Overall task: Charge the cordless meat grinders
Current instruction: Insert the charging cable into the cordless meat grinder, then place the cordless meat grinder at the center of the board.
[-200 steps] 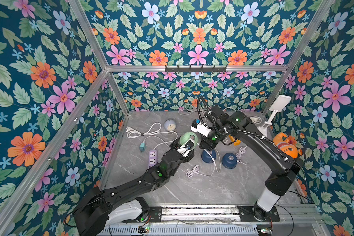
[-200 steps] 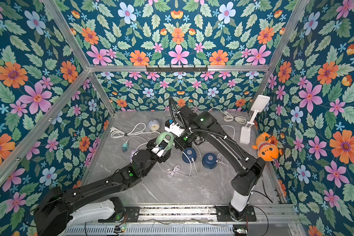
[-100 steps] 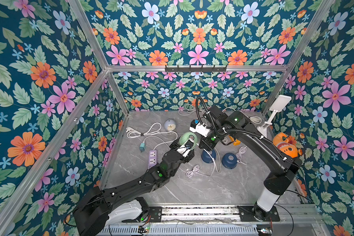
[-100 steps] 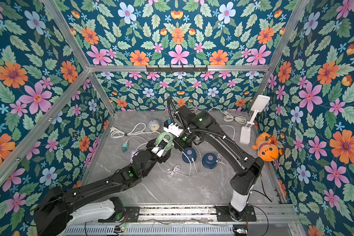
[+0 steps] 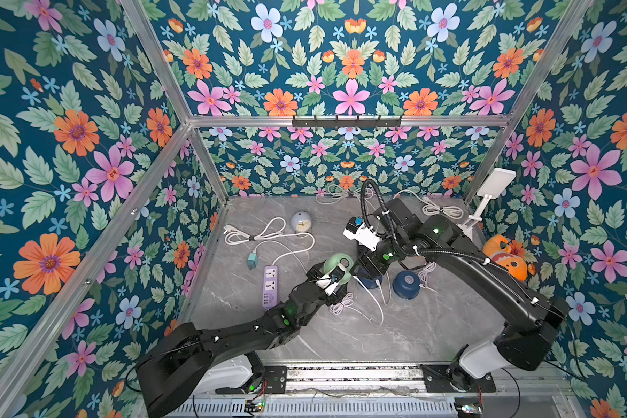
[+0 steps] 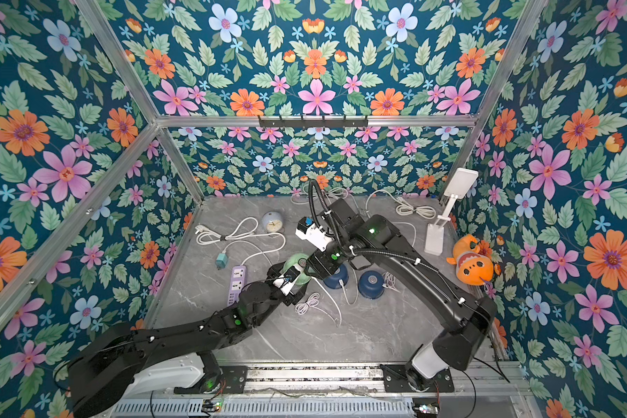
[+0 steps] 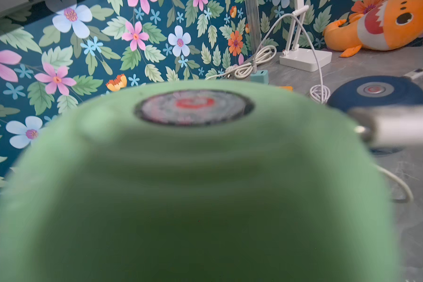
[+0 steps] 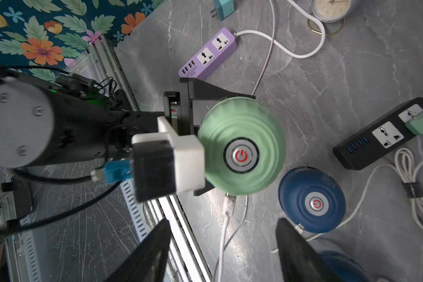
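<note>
Both arms are matte black: the left arm [image 5: 232, 331] and the right arm [image 5: 485, 269] each end in a white base housing [image 5: 480, 358] and carry small green lights [image 5: 286, 321] at the joints. A ribbed black hose [image 5: 449, 253], cinched with white ties [image 5: 415, 249], runs along the right arm. The left wrist bears a white bracket [image 8: 188, 156] holding a black camera box [image 8: 152, 171] with a blue plug [image 8: 116, 171] — behind it, a round grey cap [image 8: 15, 127] shows several screws [image 8: 37, 111]. The right hand [image 8: 222, 219] has black tapered fingers [image 8: 152, 251].
</note>
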Robot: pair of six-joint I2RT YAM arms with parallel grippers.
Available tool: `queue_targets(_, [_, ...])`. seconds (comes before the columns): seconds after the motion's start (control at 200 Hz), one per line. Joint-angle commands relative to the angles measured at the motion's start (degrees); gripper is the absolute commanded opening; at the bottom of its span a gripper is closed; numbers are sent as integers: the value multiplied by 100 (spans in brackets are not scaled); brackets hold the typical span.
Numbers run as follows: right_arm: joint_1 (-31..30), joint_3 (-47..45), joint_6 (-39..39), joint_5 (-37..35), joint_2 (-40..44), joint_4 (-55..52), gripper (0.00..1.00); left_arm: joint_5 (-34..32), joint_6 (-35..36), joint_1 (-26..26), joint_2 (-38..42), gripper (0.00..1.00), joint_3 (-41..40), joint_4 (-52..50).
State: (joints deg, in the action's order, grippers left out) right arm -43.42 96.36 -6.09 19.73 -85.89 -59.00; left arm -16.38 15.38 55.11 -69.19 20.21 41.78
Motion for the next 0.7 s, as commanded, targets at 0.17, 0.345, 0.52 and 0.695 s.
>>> queue_targets(0.17, [290,-844,807,-188,203,1314,80,26,-1055,-343,-1546,22,-443,2994])
queue_targets(0.345, [292,-1036,1270,-256,28,1662,79,51,-1525,-614,-2711,28,-526,4350])
queue_targets(0.52, [299,-1102,1321,-419,169,1752,79,222,-1823,-773,-3583,31,-449,4970])
queue_targets(0.695, [321,-1122,1294,-460,265,1717,79,268,-1980,-773,-4065,34,-415,5179])
